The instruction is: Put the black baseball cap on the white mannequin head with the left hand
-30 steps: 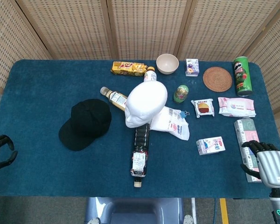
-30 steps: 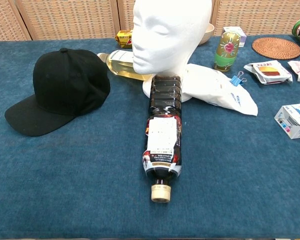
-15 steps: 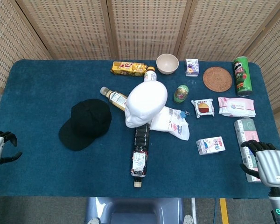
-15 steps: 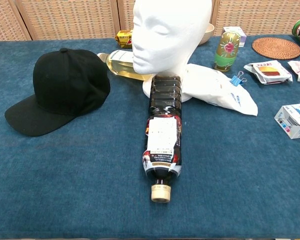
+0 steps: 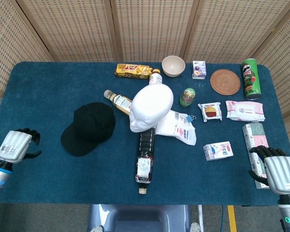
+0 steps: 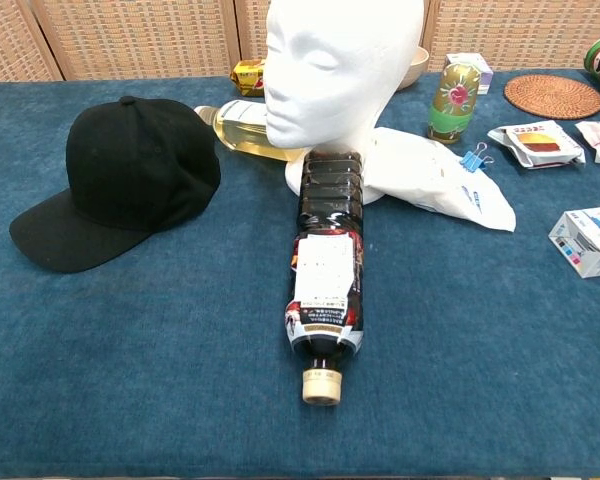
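Black baseball cap (image 5: 89, 127) lies flat on the blue table (image 5: 43, 92), crown up, brim toward 7 o'clock from the crown in the head view. Untouched; nothing rests on it. White mannequin head (image 5: 150, 108) stands upright just at 3 o'clock of the cap, a narrow strip of cloth between them, face turned toward the cap. Its crown is bare, so the placing is not yet begun.

Clutter crowds the mannequin's base: a dark bottle (image 5: 145, 155) lies on its side with the cap end toward 6 o'clock and its bottom against the neck; a pale bottle (image 5: 118, 101) lies at 10 o'clock; a white bag (image 5: 179, 126) at 4 o'clock. Judgement: the top of the head is free, so a lowering from above looks unobstructed.

Left hand (image 5: 15, 145) sits over the table's edge at 9 o'clock, well apart from the cap, back of hand up. Fingers curl downward with visible gaps, holding nothing. Not visible in the chest view.

Right hand (image 5: 275, 173) sits at 4 o'clock by the table's edge, beside a pale carton (image 5: 253, 137), fingers curled, a little apart, empty.

Judgement: step in hand is the reach toward the cap.
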You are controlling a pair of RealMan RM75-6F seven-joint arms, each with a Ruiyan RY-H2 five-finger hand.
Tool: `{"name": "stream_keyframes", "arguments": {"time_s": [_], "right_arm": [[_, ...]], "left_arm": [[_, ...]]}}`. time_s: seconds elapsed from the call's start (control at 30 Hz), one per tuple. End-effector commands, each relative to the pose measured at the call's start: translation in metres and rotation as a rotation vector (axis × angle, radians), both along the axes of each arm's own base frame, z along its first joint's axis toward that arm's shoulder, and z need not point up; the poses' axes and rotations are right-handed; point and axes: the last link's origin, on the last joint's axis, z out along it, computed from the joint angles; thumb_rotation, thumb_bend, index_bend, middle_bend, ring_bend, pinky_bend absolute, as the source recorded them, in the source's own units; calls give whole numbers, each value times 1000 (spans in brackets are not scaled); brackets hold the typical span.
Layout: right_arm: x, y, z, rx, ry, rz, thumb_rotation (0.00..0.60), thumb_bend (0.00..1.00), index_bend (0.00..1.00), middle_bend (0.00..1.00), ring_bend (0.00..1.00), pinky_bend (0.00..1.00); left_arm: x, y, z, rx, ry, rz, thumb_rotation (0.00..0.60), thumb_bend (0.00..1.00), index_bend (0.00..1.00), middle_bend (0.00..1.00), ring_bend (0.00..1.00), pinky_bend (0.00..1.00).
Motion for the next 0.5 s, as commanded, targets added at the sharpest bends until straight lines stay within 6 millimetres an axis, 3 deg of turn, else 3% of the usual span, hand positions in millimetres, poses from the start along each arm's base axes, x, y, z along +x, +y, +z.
{"name": "stream_keyframes", "arguments": {"time_s": [0.03, 0.2, 0.5], "right_arm": [[0, 0, 0, 0, 2, -2, 600, 150, 380, 404, 437, 421], [-1, -1, 0, -3, 4, -10, 600, 149, 380, 404, 437, 421], [-1, 0, 2, -12, 8, -17, 600, 151, 379, 404, 437, 421]], "left_arm": [[3, 9, -23, -58, 7, -35, 600, 81, 616, 556, 426, 541], [1, 15, -45, -100, 15, -46, 600, 81, 610, 530, 399, 522], [1, 24, -65, -100, -16, -64, 600, 85, 610, 523, 392, 520]]}}
